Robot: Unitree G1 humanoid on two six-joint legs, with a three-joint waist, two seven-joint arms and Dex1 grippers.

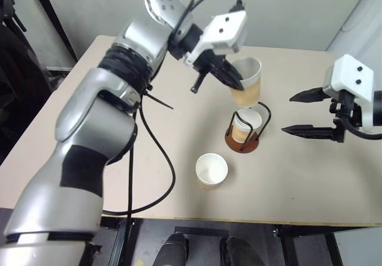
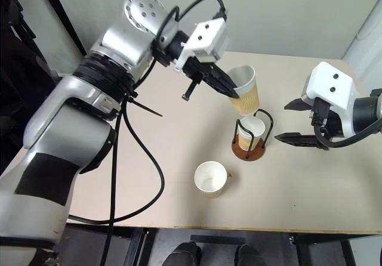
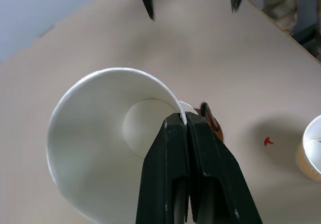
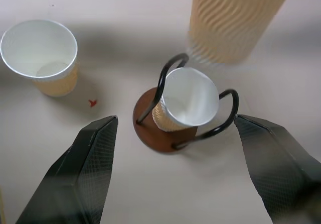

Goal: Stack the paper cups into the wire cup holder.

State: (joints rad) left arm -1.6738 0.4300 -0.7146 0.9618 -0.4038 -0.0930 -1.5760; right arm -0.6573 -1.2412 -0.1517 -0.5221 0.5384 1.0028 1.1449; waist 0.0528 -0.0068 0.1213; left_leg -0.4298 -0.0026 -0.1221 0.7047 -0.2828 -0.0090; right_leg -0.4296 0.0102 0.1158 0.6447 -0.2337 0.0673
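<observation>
So the left gripper (image 1: 234, 79) sits in the upper middle of the frame, fingers pinched together on the rim of a paper cup (image 1: 248, 82), one finger inside and one outside. That held cup hangs tilted in the air, right above the wire cup holder (image 1: 244, 136), not touching it as far as I can see. The holder stands on the beige table (image 1: 119, 141) about mid-frame, slightly right of centre, brown disc base with black wire loops going up. There's already one cup in the holder (image 1: 246, 126), leaning a bit inside the loops. A third cup (image 1: 211, 170) stands upright on the table lower down, just left of the holder and apart from it. Over at the right edge the right gripper (image 1: 296, 114) hovers with its fingers spread wide, nothing between them, tips pointing left toward the holder but well clear of it
</observation>
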